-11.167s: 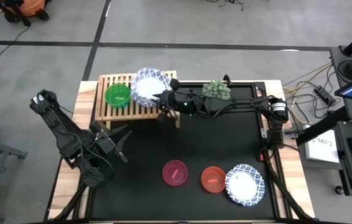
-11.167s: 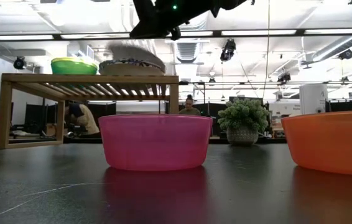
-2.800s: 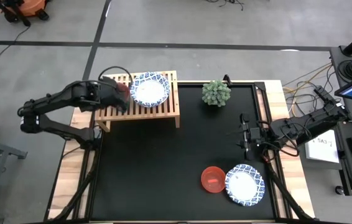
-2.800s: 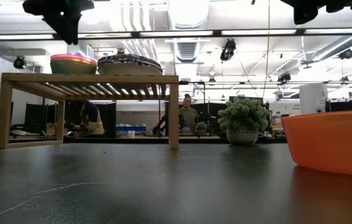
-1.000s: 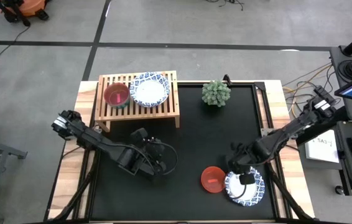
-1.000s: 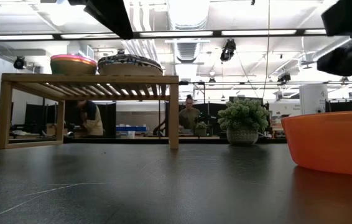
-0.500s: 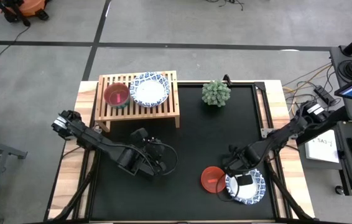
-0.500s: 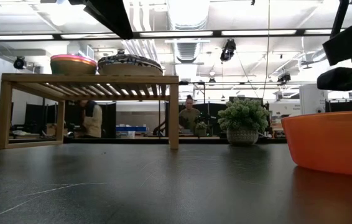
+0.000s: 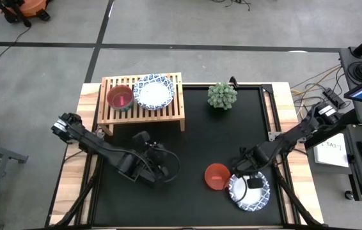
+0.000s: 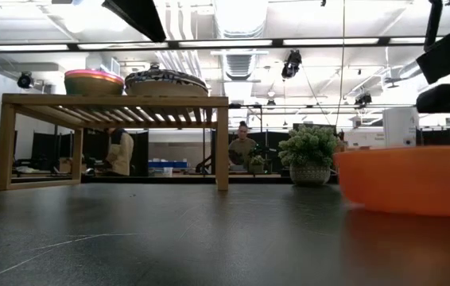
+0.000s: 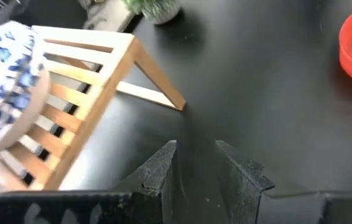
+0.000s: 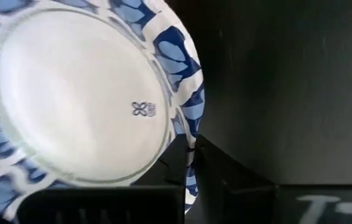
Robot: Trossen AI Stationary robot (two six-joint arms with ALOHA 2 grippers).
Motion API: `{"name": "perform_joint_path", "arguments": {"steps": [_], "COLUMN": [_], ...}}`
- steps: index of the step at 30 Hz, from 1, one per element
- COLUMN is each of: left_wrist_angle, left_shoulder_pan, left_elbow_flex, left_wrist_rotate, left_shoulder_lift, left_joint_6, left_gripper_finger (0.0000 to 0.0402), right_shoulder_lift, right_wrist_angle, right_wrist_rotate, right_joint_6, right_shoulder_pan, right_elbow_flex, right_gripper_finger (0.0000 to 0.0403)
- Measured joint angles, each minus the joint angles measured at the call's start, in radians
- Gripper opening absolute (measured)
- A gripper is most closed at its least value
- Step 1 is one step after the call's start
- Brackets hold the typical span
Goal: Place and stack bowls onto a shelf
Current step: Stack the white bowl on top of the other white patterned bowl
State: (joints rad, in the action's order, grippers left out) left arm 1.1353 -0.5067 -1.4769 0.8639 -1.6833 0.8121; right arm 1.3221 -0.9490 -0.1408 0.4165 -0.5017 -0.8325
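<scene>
Over by the red bowl near the surface's front, the right gripper is pinching the blue-rimmed white bowl while the shelf is already holding two stacks, left gripper idling half-open.

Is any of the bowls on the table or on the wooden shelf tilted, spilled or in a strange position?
Nothing is spilled or broken. The white bowl with the blue patterned rim is pinched at its rim by the right gripper and touches the small red plastic bowl. The stacks on the low light-wood shelf sit level.
</scene>
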Motion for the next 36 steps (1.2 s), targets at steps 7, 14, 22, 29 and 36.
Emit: {"name": "perform_joint_path", "arguments": {"steps": [7,14,22,29,36], "left_wrist_angle": [0.053,0.057,0.006,-0.272,-0.706], "left_shoulder_pan": [-0.066,-0.150,-0.160,-0.163,-0.163], "left_elbow_flex": [0.002,0.051,0.086,0.117,0.359], "left_wrist_rotate": [0.127,0.256,0.100,-0.085,-0.281], "left_shoulder_lift": [0.066,0.130,0.136,0.204,0.363], "left_joint_6": [-0.018,-0.026,-0.291,-0.637,-0.903], "left_gripper_finger": [0.0088,0.0088,0.0087,0.0078,0.0077], "right_shoulder_lift": [-0.142,-0.275,-0.234,-0.064,0.148], "right_wrist_angle": [-0.072,-0.051,-0.029,0.053,0.061], "right_wrist_rotate": [-0.151,-0.013,0.209,0.213,0.110], "right_joint_6": [0.072,0.099,-0.056,-0.171,-0.239], "right_shoulder_pan": [0.086,0.216,0.455,0.671,0.843], "right_elbow_flex": [-0.035,-0.181,-0.436,-0.660,-0.887], "right_gripper_finger": [0.0009,0.0009,0.0009,0.0009,0.0009]}}
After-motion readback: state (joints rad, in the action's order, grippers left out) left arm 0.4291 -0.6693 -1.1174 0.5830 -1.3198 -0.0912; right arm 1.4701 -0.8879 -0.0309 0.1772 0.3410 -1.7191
